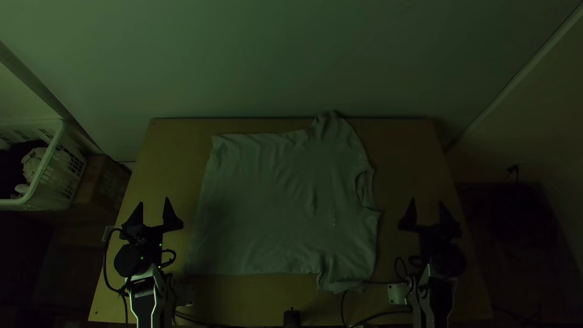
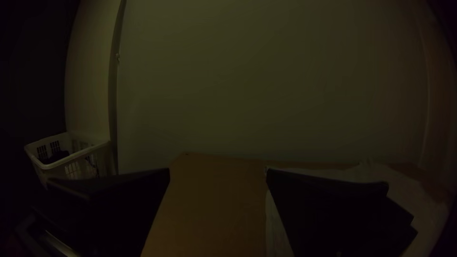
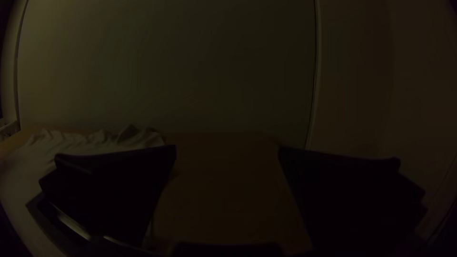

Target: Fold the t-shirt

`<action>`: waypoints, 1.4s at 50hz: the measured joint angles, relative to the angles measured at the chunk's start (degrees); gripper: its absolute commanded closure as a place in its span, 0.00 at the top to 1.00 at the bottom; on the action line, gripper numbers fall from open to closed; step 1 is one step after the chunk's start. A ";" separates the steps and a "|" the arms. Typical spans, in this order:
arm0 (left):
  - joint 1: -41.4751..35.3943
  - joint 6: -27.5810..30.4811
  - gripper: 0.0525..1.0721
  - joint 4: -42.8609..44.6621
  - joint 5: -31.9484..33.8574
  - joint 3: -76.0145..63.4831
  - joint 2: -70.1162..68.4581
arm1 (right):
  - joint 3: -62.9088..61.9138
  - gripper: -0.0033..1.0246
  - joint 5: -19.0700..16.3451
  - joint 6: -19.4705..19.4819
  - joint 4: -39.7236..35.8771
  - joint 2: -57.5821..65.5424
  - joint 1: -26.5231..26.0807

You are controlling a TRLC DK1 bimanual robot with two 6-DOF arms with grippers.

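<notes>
"Where did the t-shirt (image 1: pixel 273 194) lie?" asked the first speaker.

"Spread out on the worktop (image 1: pixel 401 146), between the two grippers," said the second. "Its hem (image 1: pixel 199 225) ran along the left arm's side, and its collar (image 1: pixel 365 189) faced the right arm's side."

"And the sleeves?"

"The far sleeve (image 1: pixel 331 130) was rumpled at the worktop's far edge. The near sleeve (image 1: pixel 346 273) pointed toward the arms' bases, with creases in it."

"How did the left gripper (image 1: pixel 154 200) stand?"

"Near the hem, apart from the cloth, its fingers wide. The left wrist view showed worktop in the gap."

"The right gripper (image 1: pixel 426 200)?"

"Out beyond the collar, also apart from the cloth, its fingers just as plainly parted."

"What stood past the worktop's left side?"

"A white basket (image 1: pixel 50 159), with pale cloth (image 1: pixel 35 164) and something dark inside."
</notes>
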 measured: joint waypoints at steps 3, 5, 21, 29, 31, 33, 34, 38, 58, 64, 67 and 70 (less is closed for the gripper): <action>0.00 0.00 0.96 0.02 0.00 0.00 0.00 | 0.00 0.96 0.02 0.00 0.00 0.00 0.02; 0.00 0.00 0.96 0.02 0.00 0.02 0.00 | 0.00 0.96 0.02 0.00 0.00 0.00 0.00; 0.00 0.00 0.96 0.00 0.00 0.02 0.00 | 0.00 0.96 0.02 0.02 0.00 0.00 0.02; 0.00 0.00 0.96 0.00 0.00 0.02 0.00 | 0.00 0.96 0.02 0.04 0.00 0.00 0.02; 0.00 0.00 0.96 0.00 0.00 0.02 0.00 | 0.00 0.96 0.02 0.04 -0.02 0.00 0.02; -0.02 0.02 0.96 0.02 0.00 0.02 0.00 | 0.00 0.96 0.00 0.07 0.00 0.00 0.04; -0.07 0.00 0.96 0.00 0.00 0.02 0.00 | 0.00 0.96 0.00 0.04 0.00 0.00 0.11; -0.17 0.02 0.96 0.00 -0.02 0.02 0.00 | 0.00 0.96 0.02 0.07 0.00 0.00 0.72; 1.53 3.21 0.95 0.39 -1.05 0.26 0.00 | 2.19 0.96 0.17 0.07 1.42 0.02 0.87; 1.66 3.67 0.95 0.35 -1.03 2.23 0.02 | 5.75 0.96 0.17 0.04 1.75 0.00 0.87; 1.66 3.67 0.96 0.39 -1.01 4.04 0.00 | 7.45 0.96 0.17 0.04 2.25 0.02 0.87; 1.57 3.69 0.95 0.44 -1.01 5.90 0.02 | 8.96 0.96 0.17 0.04 2.78 0.13 0.87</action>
